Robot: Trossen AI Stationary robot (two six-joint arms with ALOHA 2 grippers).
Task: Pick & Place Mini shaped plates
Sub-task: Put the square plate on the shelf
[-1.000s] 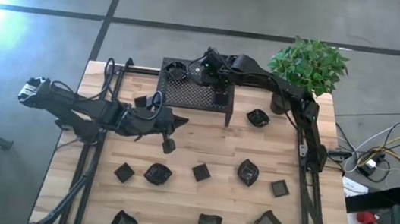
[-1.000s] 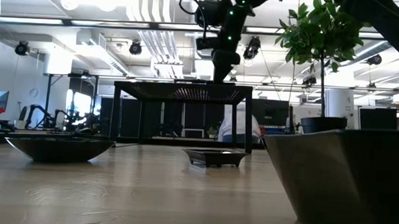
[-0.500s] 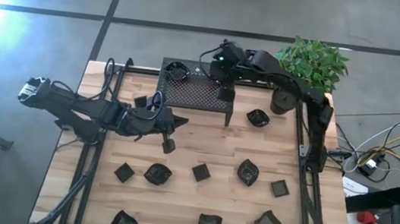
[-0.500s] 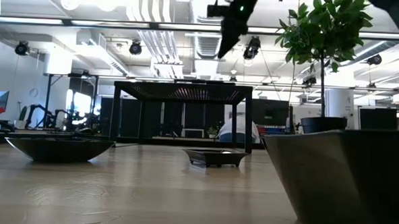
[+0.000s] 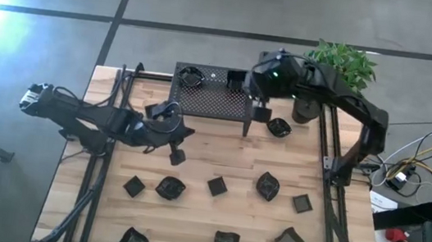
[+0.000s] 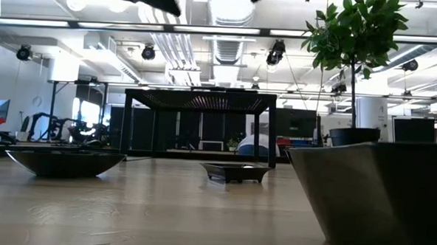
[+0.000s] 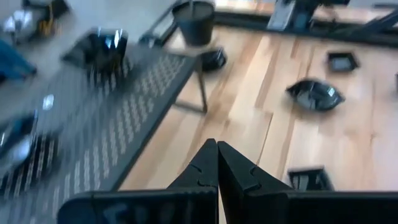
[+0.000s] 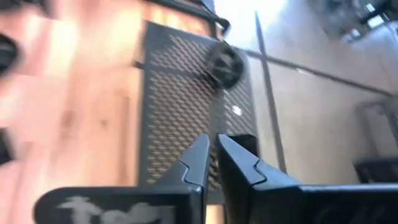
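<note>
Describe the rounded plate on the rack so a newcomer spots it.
Start at the perforated rack beside the plant. Two mini plates sit on top: the rounded plate is in the corner farthest from the plant, unlike the square plate nearer it.

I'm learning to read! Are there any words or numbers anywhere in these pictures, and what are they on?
No words or numbers can be read anywhere.
Pale marks on the right claw's housing in its wrist view: too blurred to read.
The perforated rack, the wooden table and the mini shaped plates: no writing shows.
</note>
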